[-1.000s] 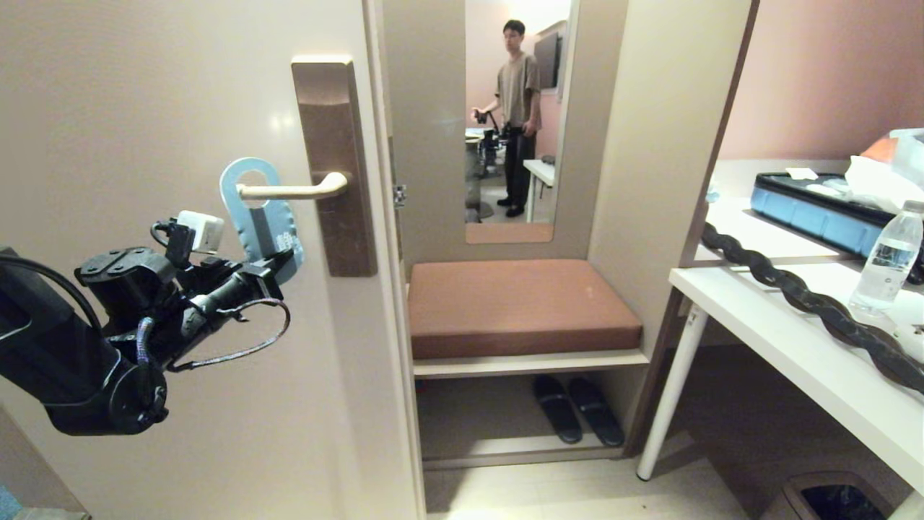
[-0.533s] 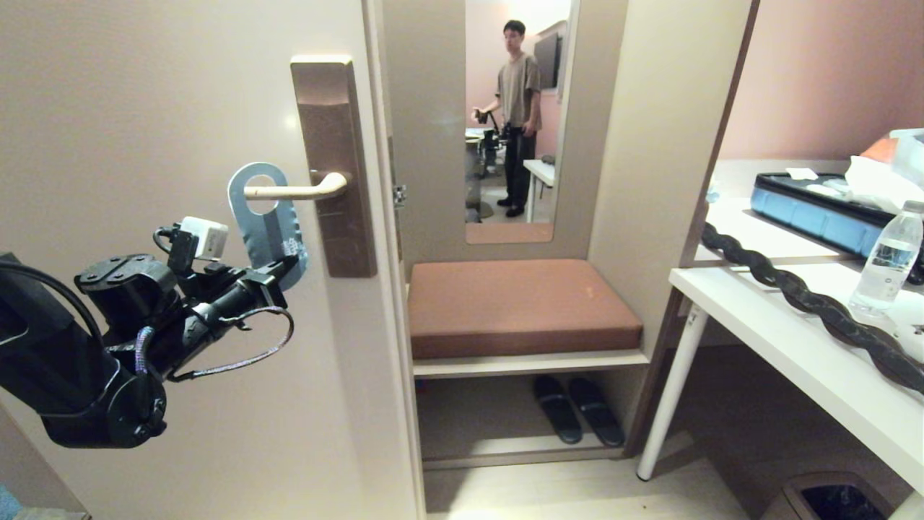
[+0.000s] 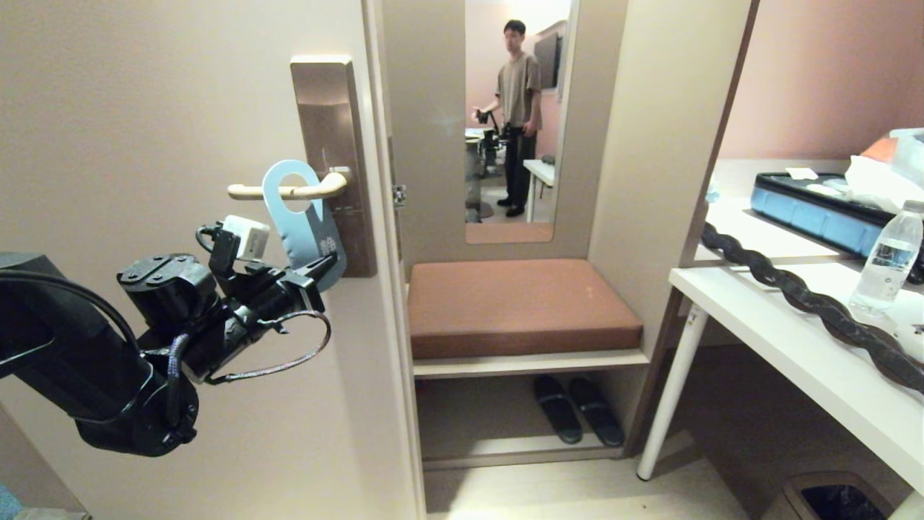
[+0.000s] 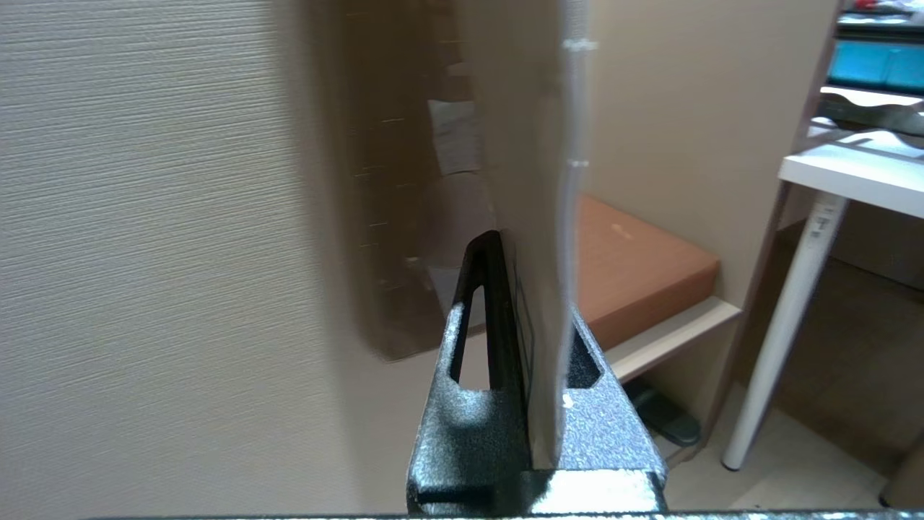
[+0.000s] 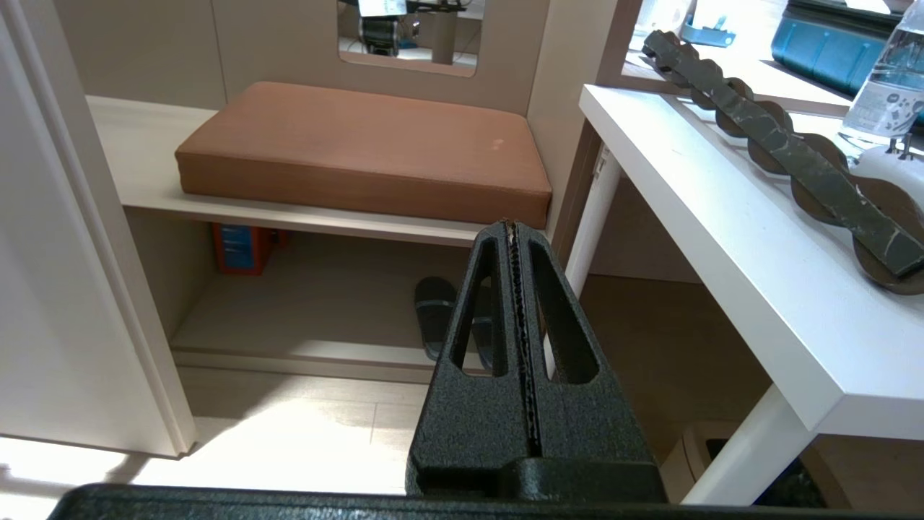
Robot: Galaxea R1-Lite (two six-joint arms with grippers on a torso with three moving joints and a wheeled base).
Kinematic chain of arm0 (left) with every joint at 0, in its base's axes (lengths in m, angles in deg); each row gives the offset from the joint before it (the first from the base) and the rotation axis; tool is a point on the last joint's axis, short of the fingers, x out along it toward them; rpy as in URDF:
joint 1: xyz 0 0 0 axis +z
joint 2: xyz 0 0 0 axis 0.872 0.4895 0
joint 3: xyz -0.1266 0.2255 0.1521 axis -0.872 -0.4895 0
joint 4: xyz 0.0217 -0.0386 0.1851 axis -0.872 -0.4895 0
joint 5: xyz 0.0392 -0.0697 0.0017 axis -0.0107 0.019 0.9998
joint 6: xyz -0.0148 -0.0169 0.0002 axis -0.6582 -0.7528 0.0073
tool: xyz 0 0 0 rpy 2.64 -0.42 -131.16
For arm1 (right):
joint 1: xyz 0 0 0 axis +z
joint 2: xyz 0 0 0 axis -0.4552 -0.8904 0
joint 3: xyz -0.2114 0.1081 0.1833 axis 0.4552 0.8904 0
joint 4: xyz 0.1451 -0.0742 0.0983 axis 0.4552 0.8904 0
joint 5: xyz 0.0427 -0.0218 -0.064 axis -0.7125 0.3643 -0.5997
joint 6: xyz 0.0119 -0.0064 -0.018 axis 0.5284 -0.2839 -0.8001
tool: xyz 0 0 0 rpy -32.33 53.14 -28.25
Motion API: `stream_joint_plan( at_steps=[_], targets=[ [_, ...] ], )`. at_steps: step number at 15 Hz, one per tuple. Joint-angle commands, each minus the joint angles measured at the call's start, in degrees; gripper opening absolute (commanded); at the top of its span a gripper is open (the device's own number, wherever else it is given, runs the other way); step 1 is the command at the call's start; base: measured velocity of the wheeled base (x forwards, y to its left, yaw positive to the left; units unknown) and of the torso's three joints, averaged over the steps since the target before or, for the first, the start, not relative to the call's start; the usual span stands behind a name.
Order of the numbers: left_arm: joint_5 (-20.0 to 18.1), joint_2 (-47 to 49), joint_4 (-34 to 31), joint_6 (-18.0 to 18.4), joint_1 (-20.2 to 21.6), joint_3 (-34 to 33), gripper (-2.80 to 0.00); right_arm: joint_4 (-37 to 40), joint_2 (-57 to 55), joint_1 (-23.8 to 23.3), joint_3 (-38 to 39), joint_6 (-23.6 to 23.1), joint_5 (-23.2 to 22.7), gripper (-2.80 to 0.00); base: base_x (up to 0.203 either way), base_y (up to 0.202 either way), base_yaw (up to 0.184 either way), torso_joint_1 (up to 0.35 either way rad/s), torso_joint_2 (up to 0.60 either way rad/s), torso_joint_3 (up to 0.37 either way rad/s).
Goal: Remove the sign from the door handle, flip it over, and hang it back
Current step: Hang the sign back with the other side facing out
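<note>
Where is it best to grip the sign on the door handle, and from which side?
Probably the sign's lower end, edge-on from below, where the left gripper is shut on it. Its top hole loops the door handle, so only the bottom hangs free.

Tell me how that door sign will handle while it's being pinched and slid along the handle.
The sign probably stays stiff: pinched only at its lower end by the left gripper, it stands straight without drooping. It looks thin and flat, edge-on in the left wrist view, so likely light. Its large oval hole sits loosely around the door handle, so it may swing once released.
</note>
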Motion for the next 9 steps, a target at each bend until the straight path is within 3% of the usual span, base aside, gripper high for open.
stream_joint_plan(
  at_steps=[1,8,9],
  targets=[
    [-0.05,-0.16,0.50,-0.01,-1.34,-0.11,-2.80,0.00,0.02,0.00,0.00,-0.06,-0.03,-2.80,0.000,0.000,0.000,0.000,0.00,0.000],
    [-0.05,0.26,1.96,1.61,-2.36,-2.61,-2.80,0.00,0.02,0.00,0.00,-0.06,-0.03,-2.80,0.000,0.000,0.000,0.000,0.00,0.000],
    [-0.05,0.45,2.77,1.63,-2.36,-3.38,0.00,0.00,0.02,0.00,0.00,-0.06,-0.03,-2.80,0.000,0.000,0.000,0.000,0.00,0.000]
  ],
)
